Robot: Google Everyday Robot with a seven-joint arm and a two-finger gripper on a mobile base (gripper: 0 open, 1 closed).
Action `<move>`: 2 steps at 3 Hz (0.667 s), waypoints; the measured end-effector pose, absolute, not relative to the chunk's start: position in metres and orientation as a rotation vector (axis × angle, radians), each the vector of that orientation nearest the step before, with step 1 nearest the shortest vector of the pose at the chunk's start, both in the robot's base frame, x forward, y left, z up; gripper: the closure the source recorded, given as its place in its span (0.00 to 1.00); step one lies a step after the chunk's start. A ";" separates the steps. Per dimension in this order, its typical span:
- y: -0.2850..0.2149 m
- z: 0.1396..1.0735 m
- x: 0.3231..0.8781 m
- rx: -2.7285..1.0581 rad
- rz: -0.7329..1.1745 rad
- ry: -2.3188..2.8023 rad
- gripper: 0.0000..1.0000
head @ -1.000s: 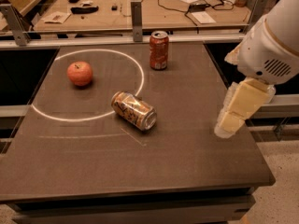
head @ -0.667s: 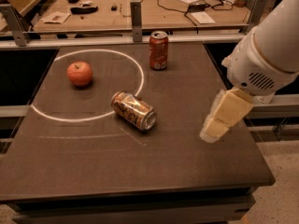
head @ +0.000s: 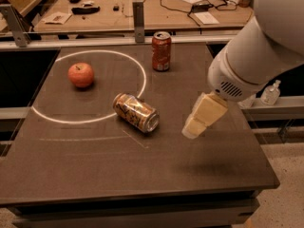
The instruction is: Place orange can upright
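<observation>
The orange can (head: 135,112) lies on its side near the middle of the dark table (head: 95,160), just outside the lower right of a white painted circle, its silver end pointing to the lower right. My gripper (head: 195,128) hangs to the right of the can, a short gap away and above the table surface. It holds nothing.
A red soda can (head: 161,51) stands upright at the back of the table. A red apple (head: 81,74) sits inside the white circle (head: 139,65) at the left. A wooden workbench (head: 142,8) with cables lies behind. A small bottle (head: 270,93) stands off the table's right edge.
My gripper and arm have moved left and slightly down toward the orange can. The can, apple and red can have not moved.
</observation>
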State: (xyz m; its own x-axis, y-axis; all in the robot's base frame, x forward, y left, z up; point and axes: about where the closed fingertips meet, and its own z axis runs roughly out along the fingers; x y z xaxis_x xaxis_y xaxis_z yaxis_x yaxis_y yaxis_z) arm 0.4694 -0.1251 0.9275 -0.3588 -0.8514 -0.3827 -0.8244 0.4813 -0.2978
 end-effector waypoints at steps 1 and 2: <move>-0.114 0.921 0.479 -1.403 -0.033 2.257 0.00; -0.103 0.916 0.481 -1.402 0.024 2.330 0.00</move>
